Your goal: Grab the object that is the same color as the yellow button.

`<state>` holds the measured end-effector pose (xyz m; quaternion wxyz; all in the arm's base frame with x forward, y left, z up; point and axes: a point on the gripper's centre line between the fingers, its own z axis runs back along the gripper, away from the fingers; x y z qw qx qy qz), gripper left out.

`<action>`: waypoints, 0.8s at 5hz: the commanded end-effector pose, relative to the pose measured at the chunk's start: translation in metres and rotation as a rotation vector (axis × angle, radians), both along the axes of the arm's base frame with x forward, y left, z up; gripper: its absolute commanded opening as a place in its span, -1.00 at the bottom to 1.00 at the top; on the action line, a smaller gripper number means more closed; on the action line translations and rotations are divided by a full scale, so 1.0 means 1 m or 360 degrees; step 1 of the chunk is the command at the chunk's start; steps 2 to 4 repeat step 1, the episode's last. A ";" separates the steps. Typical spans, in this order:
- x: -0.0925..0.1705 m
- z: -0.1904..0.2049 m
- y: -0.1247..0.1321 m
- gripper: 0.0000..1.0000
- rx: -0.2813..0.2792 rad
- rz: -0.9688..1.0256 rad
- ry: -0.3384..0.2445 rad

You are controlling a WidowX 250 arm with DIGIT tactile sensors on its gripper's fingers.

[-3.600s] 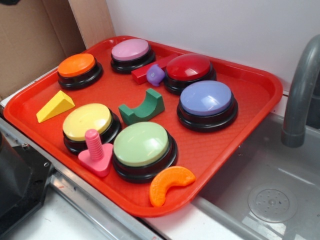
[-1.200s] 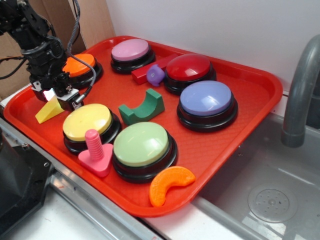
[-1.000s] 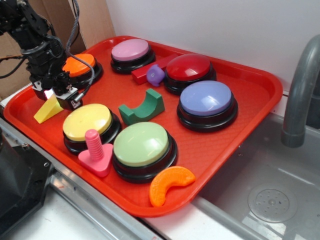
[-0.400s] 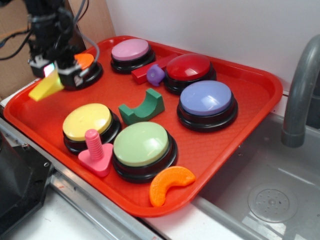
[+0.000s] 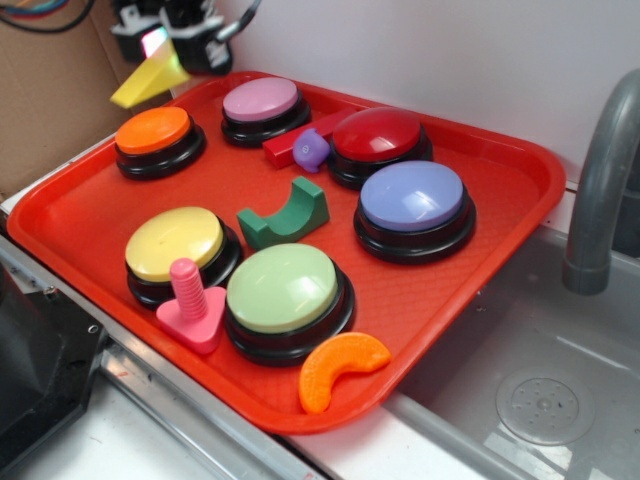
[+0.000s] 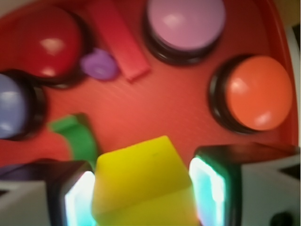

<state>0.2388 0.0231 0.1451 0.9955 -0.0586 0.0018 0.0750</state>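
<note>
End effector [image 6: 141,195]: clamped across yellow wedge [image 5: 148,80], held aloft.
Handling: likely light, rigid, smooth; you should pinch its flat sides.

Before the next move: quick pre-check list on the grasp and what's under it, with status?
1. Right object picked: ok. The yellow wedge matches the yellow button in color.
2. Block seated in the gripper: ok. The wrist view shows a finger pad on each side of the wedge.
3. Lifted clear: ok. The wedge hangs above the red tray, touching nothing else.
4. Grip depth: cannot tell. The exterior view shows most of the wedge sticking out below the fingers; the contact area is hidden.
5. What lies below: ok. The orange button and pink button sit beneath, well apart from the wedge.
</note>
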 end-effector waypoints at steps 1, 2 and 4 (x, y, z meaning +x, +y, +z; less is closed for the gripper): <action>0.018 0.015 -0.017 0.94 0.0088 -0.0178 0.0009; 0.018 0.015 -0.017 0.94 0.0088 -0.0178 0.0009; 0.018 0.015 -0.017 0.94 0.0088 -0.0178 0.0009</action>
